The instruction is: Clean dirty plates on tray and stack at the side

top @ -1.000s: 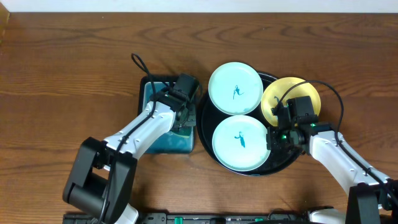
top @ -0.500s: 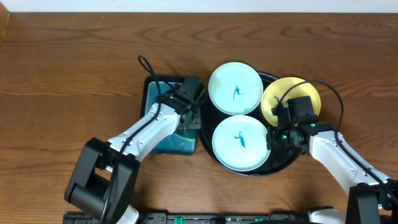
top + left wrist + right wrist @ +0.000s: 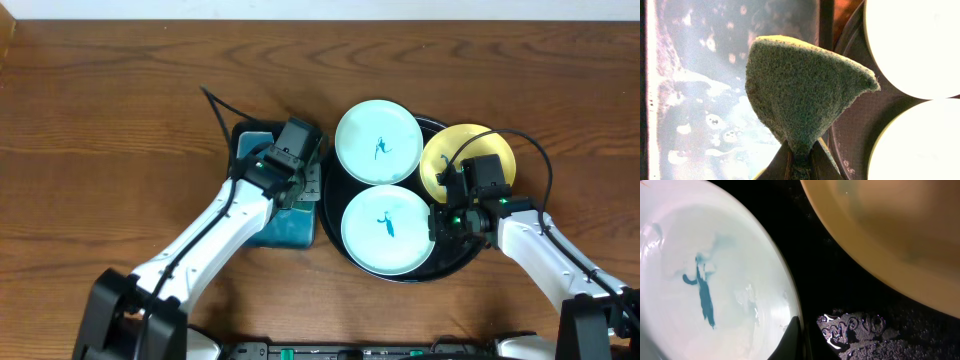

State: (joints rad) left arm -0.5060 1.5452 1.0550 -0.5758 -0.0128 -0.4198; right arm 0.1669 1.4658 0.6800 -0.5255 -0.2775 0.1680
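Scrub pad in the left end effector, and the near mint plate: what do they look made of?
Scrub pad: coarse grey-green fibre, matte and fuzzy at the edges, likely abrasive nylon scourer. Near mint plate: smooth, glossy, with wet highlights; glazed ceramic or melamine, can't tell which.

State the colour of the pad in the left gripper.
Dull grey-green; the pad shows best in the left wrist view.
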